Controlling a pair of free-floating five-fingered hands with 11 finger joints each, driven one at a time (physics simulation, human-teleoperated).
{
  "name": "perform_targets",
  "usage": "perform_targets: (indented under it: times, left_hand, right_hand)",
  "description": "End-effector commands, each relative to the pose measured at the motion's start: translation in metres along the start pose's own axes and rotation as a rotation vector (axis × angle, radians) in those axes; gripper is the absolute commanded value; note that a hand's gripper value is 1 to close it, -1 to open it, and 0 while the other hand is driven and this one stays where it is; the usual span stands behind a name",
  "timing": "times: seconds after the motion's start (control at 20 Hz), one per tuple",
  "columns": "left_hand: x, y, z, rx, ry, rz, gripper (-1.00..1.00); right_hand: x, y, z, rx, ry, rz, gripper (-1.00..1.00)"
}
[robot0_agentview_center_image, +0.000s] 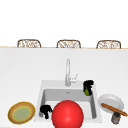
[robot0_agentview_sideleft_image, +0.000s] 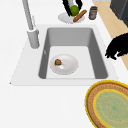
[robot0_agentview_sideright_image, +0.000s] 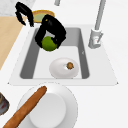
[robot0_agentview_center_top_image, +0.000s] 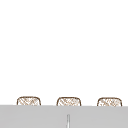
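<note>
My right hand (robot0_agentview_center_image: 88, 85) is curled round a green round fruit (robot0_agentview_center_image: 87, 92) and holds it in the air over the right end of the sink (robot0_agentview_center_image: 41, 96). The right side view has this hand (robot0_agentview_sideright_image: 53, 28) gripping the fruit (robot0_agentview_sideright_image: 48, 44) from above, over the basin. On the basin floor sits a white dish (robot0_agentview_sideright_image: 63, 68) with a small brown lump (robot0_agentview_sideright_image: 70, 65) on it. My left hand (robot0_agentview_center_image: 45, 111) hovers at the sink's front left corner, fingers drooping and holding nothing. That same left hand (robot0_agentview_sideleft_image: 117, 48) hangs near the yellow-rimmed plate (robot0_agentview_sideleft_image: 110, 106).
A tall faucet (robot0_agentview_center_image: 67, 72) rises behind the basin. A large red sphere (robot0_agentview_center_image: 67, 115) covers the sink's front edge in the front view. Right of the sink are a white plate (robot0_agentview_center_image: 112, 100) bearing a long brown loaf (robot0_agentview_center_image: 114, 109) and a dark jar (robot0_agentview_center_image: 115, 118). Wicker chair backs (robot0_agentview_center_image: 28, 43) line the far counter edge.
</note>
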Motion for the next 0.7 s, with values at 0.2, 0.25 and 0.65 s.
perform_targets:
  times: [0.2, 0.25, 0.65]
  left_hand:
    - [0.000, 0.000, 0.000, 0.000, 0.000, 0.000, 0.00]
    - [0.000, 0.000, 0.000, 0.000, 0.000, 0.000, 0.00]
    - [0.000, 0.000, 0.000, 0.000, 0.000, 0.000, 0.00]
  right_hand:
    - [0.045, 0.032, -0.023, -0.024, -0.078, -0.048, 1.00]
    - [0.051, 0.037, -0.027, -0.031, -0.087, -0.053, 1.00]
    - [0.095, 0.086, -0.082, -0.044, -0.094, -0.067, 1.00]
